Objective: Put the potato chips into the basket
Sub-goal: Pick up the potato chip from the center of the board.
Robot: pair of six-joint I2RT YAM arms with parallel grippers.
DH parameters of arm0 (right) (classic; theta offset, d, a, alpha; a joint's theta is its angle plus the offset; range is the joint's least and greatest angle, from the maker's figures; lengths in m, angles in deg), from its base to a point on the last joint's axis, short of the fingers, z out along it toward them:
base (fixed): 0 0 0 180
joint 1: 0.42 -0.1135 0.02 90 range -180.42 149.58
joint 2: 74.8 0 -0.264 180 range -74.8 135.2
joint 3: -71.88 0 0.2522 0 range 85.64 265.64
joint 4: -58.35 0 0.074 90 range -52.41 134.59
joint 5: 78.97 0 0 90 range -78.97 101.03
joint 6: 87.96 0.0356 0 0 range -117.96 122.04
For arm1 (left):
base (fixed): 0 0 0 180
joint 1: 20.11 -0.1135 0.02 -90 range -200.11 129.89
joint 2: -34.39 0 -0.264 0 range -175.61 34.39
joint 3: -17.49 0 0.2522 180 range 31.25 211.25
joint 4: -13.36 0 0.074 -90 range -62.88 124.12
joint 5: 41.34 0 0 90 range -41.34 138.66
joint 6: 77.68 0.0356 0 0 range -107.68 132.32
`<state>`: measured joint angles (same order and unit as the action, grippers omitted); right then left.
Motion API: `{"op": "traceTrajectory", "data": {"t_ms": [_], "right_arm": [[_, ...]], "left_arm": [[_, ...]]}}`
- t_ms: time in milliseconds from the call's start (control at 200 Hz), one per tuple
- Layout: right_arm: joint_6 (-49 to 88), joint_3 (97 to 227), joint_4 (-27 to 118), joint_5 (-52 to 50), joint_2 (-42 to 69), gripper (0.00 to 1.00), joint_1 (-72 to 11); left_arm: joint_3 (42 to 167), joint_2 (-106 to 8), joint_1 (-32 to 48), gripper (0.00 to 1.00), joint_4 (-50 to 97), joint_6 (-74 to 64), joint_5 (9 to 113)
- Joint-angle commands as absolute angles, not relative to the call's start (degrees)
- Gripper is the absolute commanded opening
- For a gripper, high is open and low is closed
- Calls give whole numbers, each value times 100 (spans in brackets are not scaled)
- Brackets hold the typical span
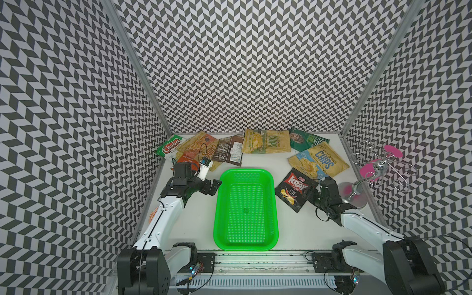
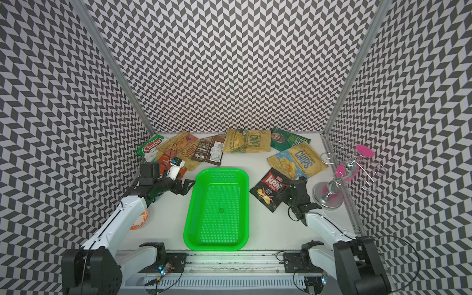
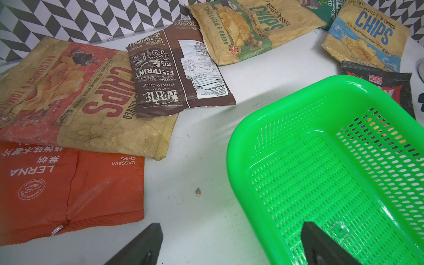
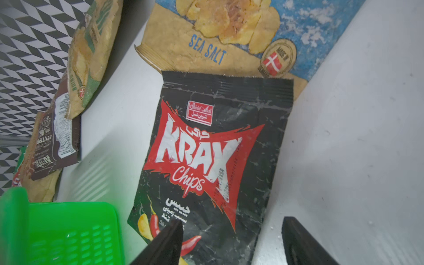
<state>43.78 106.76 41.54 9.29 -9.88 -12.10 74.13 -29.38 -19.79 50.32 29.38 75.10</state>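
Basket: the green basket (image 1: 245,209) sits in the middle of the table (image 1: 306,229), and we see it empty.
Bags: we count eight, and all lie flat on the table, outside the basket.
Black bag: the KRAX bag (image 1: 293,190) lies just beside the basket on the robot's right. Its top edge lies over the blue CHIPS bag (image 1: 318,162).
Back row: the dark green bag (image 1: 306,140), the green CHIPS bag (image 1: 265,141) and the brown Kettle bag (image 1: 229,150) lie near the back wall.
Left corner: the brown Kettle bag rests partly on the red CHIPS bag (image 1: 196,146). That bag covers part of the Chuba bag (image 1: 169,148) and of the orange bag (image 3: 68,190).
Right claw: the right claw (image 4: 231,221) hangs low at the edge of the KRAX bag. Its fingers are spread apart, one over the bag and one over bare table. It grasps nothing, and we cannot tell if it touches the bag.
Left claw: the left claw (image 3: 231,226) is spread wide and released. One finger is over the basket and one over the table beside it.
Side things: a silver stand with pink discs (image 1: 357,191) stands at the right edge of the table. An orange and white ball (image 2: 139,219) lies under the left arm.
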Motion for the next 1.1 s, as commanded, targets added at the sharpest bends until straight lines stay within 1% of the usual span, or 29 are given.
{"op": "traceTrajectory", "data": {"t_ms": [0, 300, 376, 391, 471, 626, 681, 711, 776, 821, 851, 1092], "right_arm": [[4475, 10616, 4338, 756, -756, 72, -1177], [4644, 10445, 5166, 172, -231, 67, -1178], [4694, 10436, 5342, 18, -57, 63, -1177], [4705, 10436, 5372, -20, -31, 61, -1177], [4705, 10436, 5498, -81, 89, 56, -1177], [4640, 10410, 5485, 31, -71, 37, -1193], [4583, 10426, 5413, 114, -249, 23, -1190], [4543, 10435, 5366, 168, -359, 18, -1189], [4429, 10483, 5262, 261, -620, 7, -1190], [4347, 10535, 5176, 314, -798, 2, -1191], [4279, 10577, 5132, 328, -910, 0, -1185], [3740, 10946, 4788, 196, -1939, 0, -1257]], "left_arm": [[7364, -2957, -2020, 99, 4951, 2955, 7573], [7344, -2942, -2022, 98, 4901, 2910, 7499], [7363, -2922, -2024, 97, 4887, 2889, 7449], [7370, -2924, -2020, 97, 4883, 2885, 7428], [7366, -2927, -2024, 97, 4875, 2866, 7380], [7361, -2918, -2021, 97, 4872, 2867, 7380], [7352, -2916, -2020, 97, 4859, 2864, 7371], [7344, -2920, -2025, 97, 4852, 2867, 7356], [7337, -2921, -2022, 97, 4846, 2861, 7337], [7328, -2918, -2021, 97, 4831, 2858, 7337], [7327, -2924, -2020, 97, 4832, 2856, 7337], [7274, -2933, -2024, 97, 4778, 2867, 7335]]}}
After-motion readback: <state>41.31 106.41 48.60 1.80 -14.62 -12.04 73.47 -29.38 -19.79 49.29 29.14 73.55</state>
